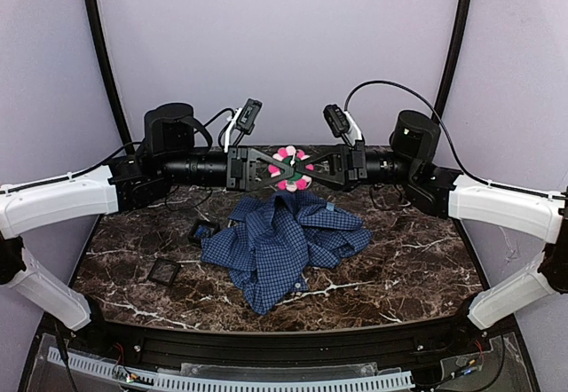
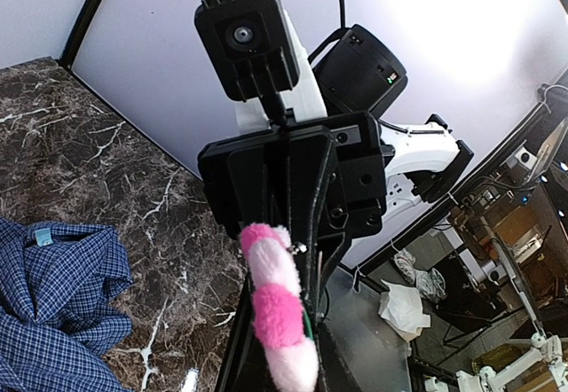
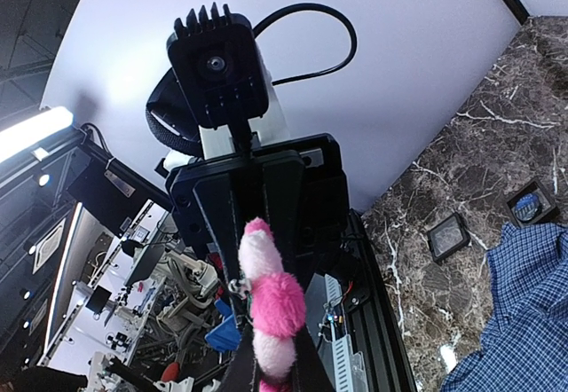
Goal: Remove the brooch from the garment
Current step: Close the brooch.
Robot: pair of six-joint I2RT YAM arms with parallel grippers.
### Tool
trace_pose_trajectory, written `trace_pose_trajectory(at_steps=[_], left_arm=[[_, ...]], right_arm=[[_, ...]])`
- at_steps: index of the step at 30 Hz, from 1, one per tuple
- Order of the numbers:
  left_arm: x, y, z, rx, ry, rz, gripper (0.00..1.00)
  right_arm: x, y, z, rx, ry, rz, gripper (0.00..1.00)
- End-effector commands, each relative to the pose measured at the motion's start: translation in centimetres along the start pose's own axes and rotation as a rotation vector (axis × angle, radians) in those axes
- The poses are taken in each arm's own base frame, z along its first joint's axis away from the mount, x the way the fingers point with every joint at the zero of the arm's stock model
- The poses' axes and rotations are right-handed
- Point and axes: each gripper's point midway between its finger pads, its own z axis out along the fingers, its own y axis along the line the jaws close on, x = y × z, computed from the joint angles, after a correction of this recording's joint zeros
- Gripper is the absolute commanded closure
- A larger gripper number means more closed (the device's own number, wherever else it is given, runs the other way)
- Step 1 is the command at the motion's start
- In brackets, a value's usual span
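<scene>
The brooch (image 1: 292, 168) is seen as a small flower of rounded petals in deep pink and pale pink, with a green part at the middle that is partly covered by crossed black fingers. In the wrist views it is presented edge-on as a plush pink band (image 2: 277, 317) (image 3: 271, 299). It is held in the air above the far side of the table (image 1: 408, 259), between the two arms. The left gripper (image 1: 280, 168) is clenched on the brooch from one side, and the right gripper (image 1: 303, 168) is clenched on it from the other. The garment (image 1: 280, 237), a blue fine-checked shirt, is heaped on the marble top directly beneath, with its light-blue tag (image 1: 329, 206) turned up. Whether its raised peak touches the brooch cannot be told from above. Two black square trays (image 1: 203, 231) (image 1: 164, 272) are set left of the garment, apart from it
</scene>
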Motion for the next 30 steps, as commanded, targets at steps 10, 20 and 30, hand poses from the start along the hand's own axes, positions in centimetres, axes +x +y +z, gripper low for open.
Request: trace_pose_trajectory(at_steps=[10,20,30], left_arm=[[-0.5,1.0,-0.8,-0.076,-0.023,0.024,0.99],[-1.0,1.0,-1.1,-0.061,-0.058,0.007,0.99],[-1.2,0.7,-1.1,-0.044,-0.064,0.002,0.99]], right_arm=[[-2.6,3.0,-0.5,-0.014,-0.101,-0.03,0.83],[-2.4,3.4,-0.4,-0.033,-0.1,-0.033,0.75],[-2.2,3.5,0.3,-0.048,-0.085,-0.033,0.74]])
